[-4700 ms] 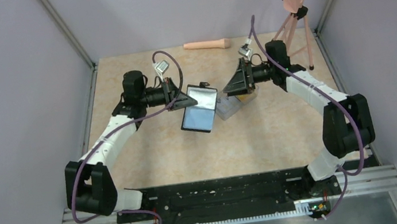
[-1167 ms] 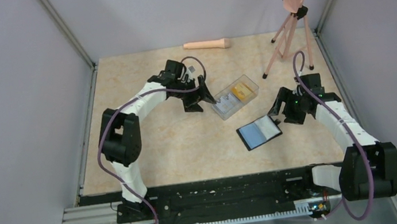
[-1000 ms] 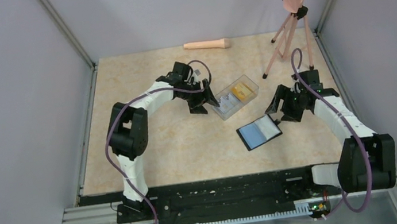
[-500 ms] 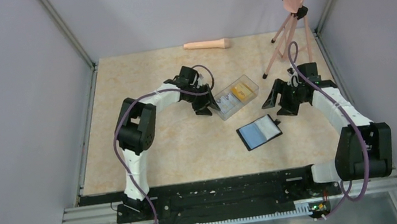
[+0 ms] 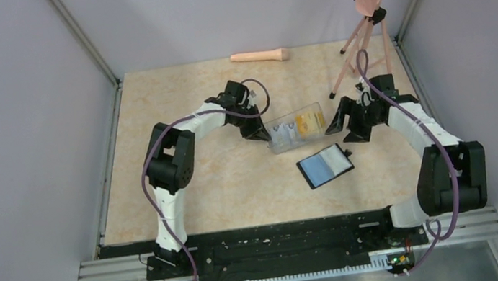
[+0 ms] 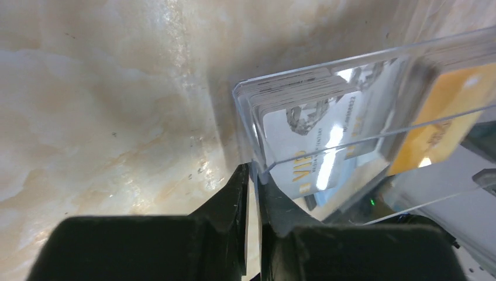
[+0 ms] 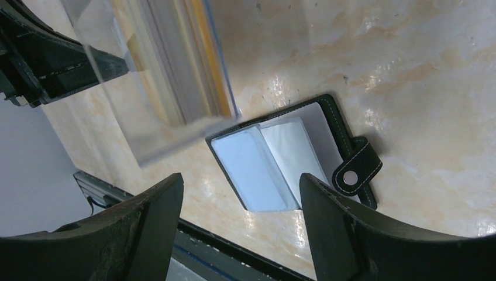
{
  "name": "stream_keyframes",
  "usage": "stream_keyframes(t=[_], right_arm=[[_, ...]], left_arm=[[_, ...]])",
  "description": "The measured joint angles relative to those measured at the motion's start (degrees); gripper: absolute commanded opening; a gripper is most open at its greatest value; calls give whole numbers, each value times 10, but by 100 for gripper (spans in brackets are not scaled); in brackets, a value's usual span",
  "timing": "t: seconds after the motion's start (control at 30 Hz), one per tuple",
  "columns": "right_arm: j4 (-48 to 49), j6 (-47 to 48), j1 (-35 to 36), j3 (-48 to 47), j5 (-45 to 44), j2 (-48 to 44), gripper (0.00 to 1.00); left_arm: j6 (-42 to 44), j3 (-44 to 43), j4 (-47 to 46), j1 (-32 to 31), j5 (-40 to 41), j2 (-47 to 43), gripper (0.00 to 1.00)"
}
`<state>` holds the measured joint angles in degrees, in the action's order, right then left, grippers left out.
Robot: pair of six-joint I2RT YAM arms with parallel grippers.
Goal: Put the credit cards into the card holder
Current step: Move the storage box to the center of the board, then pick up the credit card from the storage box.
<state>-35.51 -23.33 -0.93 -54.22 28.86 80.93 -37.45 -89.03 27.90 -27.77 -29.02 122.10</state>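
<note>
Left gripper pinches one end wall of a clear plastic box, which is tilted up on edge. Grey-white and yellow credit cards are stacked inside, just beyond its fingertips. Right gripper is spread wide and empty, near the black card holder, which lies open.

Pale lilac walls, beige marbled tabletop.

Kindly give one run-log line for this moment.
left pincer: shut on clear box, tilted | right pincer: open | credit cards: in box | card holder: open
</note>
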Motion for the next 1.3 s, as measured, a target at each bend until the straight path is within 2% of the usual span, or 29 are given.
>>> stream_keyframes(t=[0.37,0.57,0.67,0.8,0.9,1.1,1.3], right_arm=[[6,2,72,-53,17,76,72],[18,-2,103,-77,31,108,72],[25,-4,122,-89,38,125,72],[33,-7,153,-111,44,157,70],[35,-9,178,-131,53,189,64],[43,-20,216,-168,66,253,52],[41,-37,241,-199,80,293,50]], left_arm=[[111,26,85,27,51,-52,9],[151,85,116,52,85,-104,12],[171,108,136,69,102,-127,23],[203,119,166,86,122,-146,56],[213,119,177,92,137,-166,67],[204,119,183,91,158,-235,69],[166,152,148,88,131,-304,63]])
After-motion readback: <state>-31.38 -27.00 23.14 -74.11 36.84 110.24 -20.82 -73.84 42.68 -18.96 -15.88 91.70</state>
